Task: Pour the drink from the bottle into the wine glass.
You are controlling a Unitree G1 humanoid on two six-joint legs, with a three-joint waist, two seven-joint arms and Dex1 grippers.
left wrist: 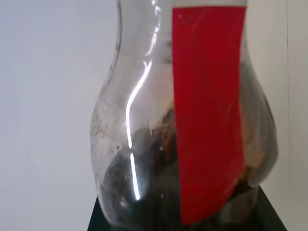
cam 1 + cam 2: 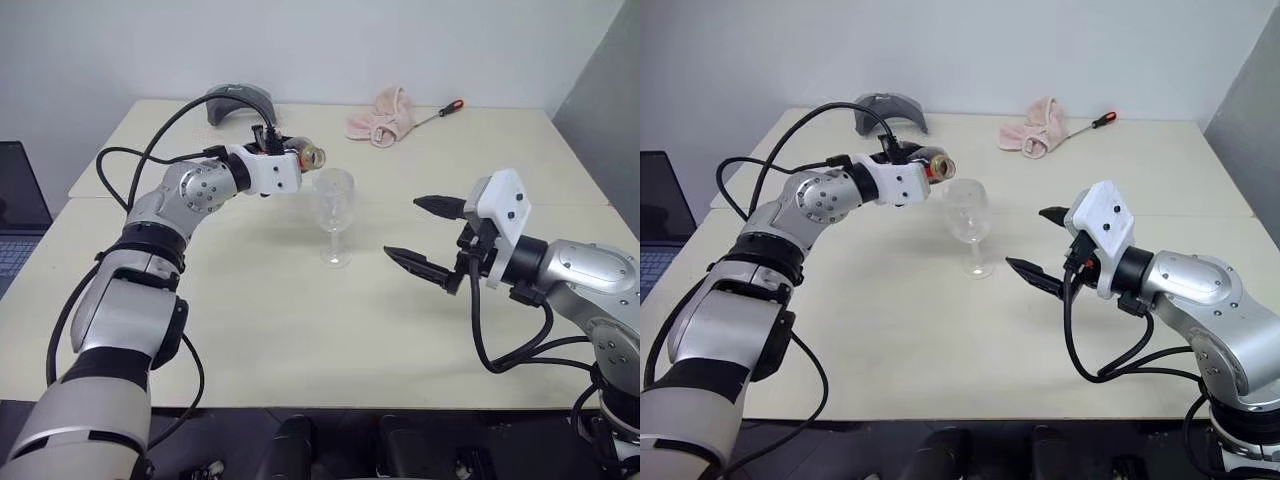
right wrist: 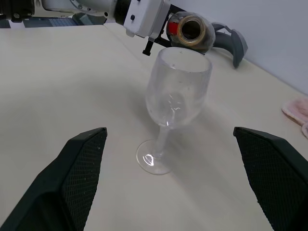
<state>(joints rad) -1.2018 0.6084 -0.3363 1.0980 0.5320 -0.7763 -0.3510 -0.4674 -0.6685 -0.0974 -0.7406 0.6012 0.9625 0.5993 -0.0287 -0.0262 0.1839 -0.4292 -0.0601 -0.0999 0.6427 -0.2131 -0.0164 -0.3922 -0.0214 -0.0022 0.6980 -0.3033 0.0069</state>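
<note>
My left gripper (image 2: 288,152) is shut on the bottle (image 2: 308,155), held level on its side above the table. Its open, capless mouth (image 3: 192,31) sits just over the far rim of the wine glass (image 2: 333,205). Dark drink (image 1: 139,187) lies in the bottle's rounded body beside the red label strip (image 1: 207,110). The clear glass stands upright mid-table on its round foot (image 3: 154,159), and its bowl looks colourless. To the right of the glass my right gripper (image 2: 402,228) is open, its two black fingers spread wide and pointing at the stem, apart from it.
A grey curved object (image 2: 240,100) lies at the table's far edge behind the left arm. A pink cloth (image 2: 382,115) and a red-handled screwdriver (image 2: 445,110) lie at the back right. A laptop (image 2: 20,210) sits off the table's left side.
</note>
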